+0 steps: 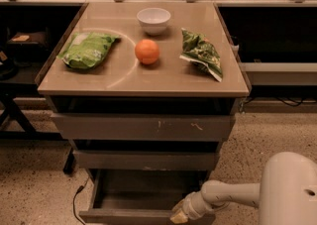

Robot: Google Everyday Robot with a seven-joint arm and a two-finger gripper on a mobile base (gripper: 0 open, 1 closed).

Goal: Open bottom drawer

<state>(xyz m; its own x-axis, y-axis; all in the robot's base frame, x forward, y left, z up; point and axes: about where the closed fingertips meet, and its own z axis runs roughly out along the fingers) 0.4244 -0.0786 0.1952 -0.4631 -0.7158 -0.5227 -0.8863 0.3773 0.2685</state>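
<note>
Our gripper point(179, 216) sits at the 6 o'clock edge of the view, against the front wall of the bottom drawer point(138, 192), toward that wall's right end. We cannot tell whether it is clamped on the wall or only resting against it. The arm point(233, 194) runs from it toward 3 o'clock, into a pale rounded body in the lower right corner.

The bottom drawer stands pulled out from the cabinet, well forward of the two fronts above it. We see its dark flat floor and thin side walls, and its front wall lies along the bottom of the view. At 12 o'clock from it is the middle drawer point(143, 160). Above that is the top drawer point(143, 127), whose wider front carries pale scratch marks.

On the tabletop point(124, 78) an orange point(147, 51) lies near the middle. A white bowl point(153, 20) stands at 12 o'clock from the orange, apart from it. A green bag point(88, 49) lies at 9 o'clock and a dark bag point(200, 53) at 3 o'clock, neither touching the orange.

On the floor point(29, 184), at 9 o'clock from the bottom drawer, a cable point(77, 201) trails just beside its left wall.
</note>
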